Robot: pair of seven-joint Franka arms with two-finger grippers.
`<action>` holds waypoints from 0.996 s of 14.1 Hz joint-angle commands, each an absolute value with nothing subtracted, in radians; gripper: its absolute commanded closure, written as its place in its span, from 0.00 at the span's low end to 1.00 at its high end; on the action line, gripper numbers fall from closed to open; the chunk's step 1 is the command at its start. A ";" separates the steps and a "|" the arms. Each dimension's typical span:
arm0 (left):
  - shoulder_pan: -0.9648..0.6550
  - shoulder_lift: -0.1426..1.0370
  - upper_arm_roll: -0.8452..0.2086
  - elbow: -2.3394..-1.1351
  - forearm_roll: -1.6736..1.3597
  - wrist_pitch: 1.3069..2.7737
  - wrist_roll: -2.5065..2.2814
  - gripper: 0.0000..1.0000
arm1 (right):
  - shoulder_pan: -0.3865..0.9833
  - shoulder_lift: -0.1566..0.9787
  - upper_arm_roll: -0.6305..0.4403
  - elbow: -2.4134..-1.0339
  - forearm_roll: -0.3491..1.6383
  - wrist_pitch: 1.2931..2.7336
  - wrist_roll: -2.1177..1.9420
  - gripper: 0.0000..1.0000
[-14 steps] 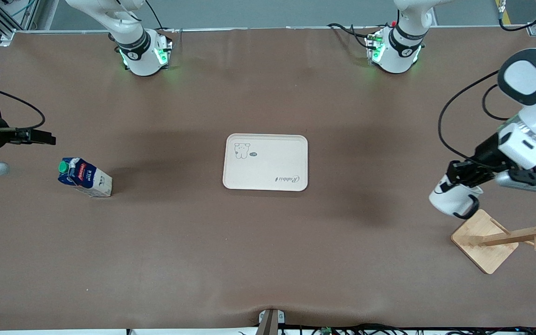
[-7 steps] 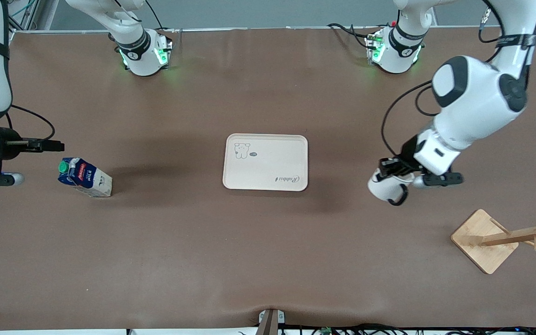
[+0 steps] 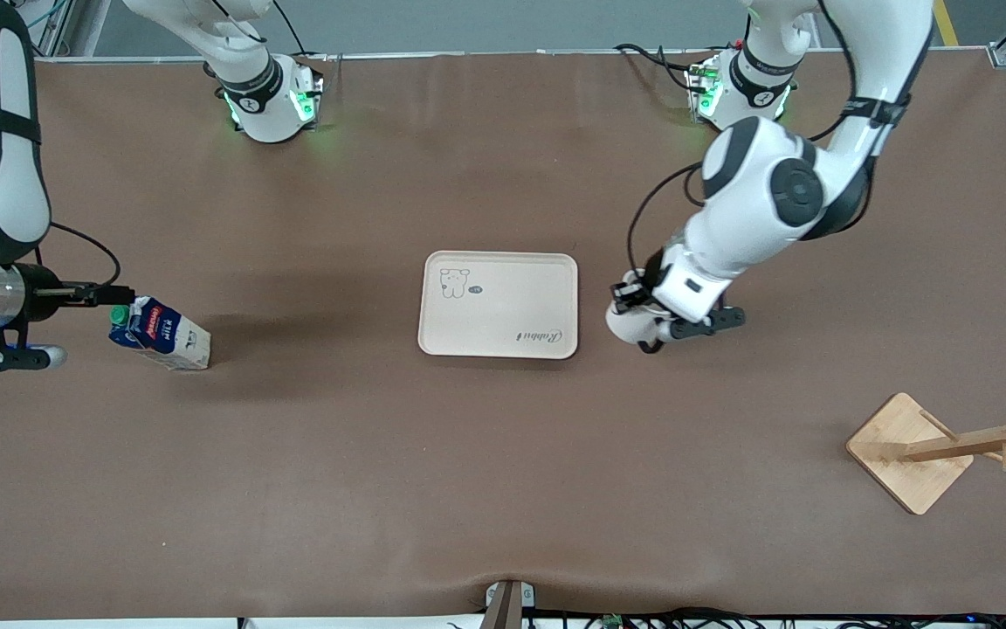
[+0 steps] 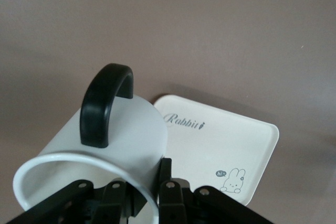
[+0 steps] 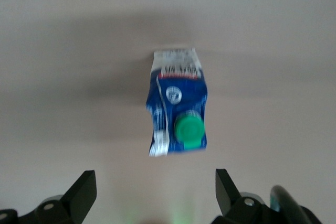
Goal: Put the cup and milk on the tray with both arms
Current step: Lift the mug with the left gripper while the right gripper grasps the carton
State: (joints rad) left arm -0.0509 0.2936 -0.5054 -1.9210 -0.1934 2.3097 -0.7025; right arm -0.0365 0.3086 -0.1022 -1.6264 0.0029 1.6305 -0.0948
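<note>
The cream-white tray [image 3: 499,306] lies mid-table and also shows in the left wrist view [image 4: 226,148]. My left gripper [image 3: 632,304] is shut on the rim wall of the white cup [image 3: 630,327], held in the air beside the tray's edge toward the left arm's end. In the left wrist view the gripper [image 4: 148,192] pinches the cup [image 4: 126,135], one finger inside and one outside, black handle [image 4: 104,106] uppermost. The blue milk carton [image 3: 160,335] stands toward the right arm's end. My right gripper [image 3: 116,295] is open beside its green cap. In the right wrist view the carton [image 5: 178,109] sits ahead of the open gripper [image 5: 155,191].
A wooden rack with pegs on a square base [image 3: 909,452] stands at the left arm's end, nearer the camera than the tray. The two green-lit arm bases [image 3: 269,100] [image 3: 734,96] stand along the table's edge farthest from the camera.
My left gripper has carried the cup from beside the wooden rack across to the tray's edge. My right gripper has moved in toward the milk carton's top.
</note>
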 commanded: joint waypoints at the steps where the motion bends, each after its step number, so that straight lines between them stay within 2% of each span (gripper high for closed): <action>1: -0.122 0.377 -0.503 -1.846 -0.091 2.303 -0.868 1.00 | -0.063 0.290 -0.098 -1.712 0.011 1.730 -0.097 0.00; 5: -0.224 0.500 -0.502 -1.750 -0.040 2.303 -1.057 1.00 | -0.063 0.285 -0.098 -1.753 0.011 1.749 -0.116 0.00; 9: -0.291 0.575 -0.492 -1.735 -0.014 2.303 -1.156 1.00 | -0.080 0.284 -0.098 -1.816 0.011 1.845 -0.216 0.00; 14: -0.318 0.635 -0.486 -1.723 0.025 2.298 -1.261 1.00 | -0.083 0.285 -0.097 -1.832 0.017 1.867 -0.221 0.00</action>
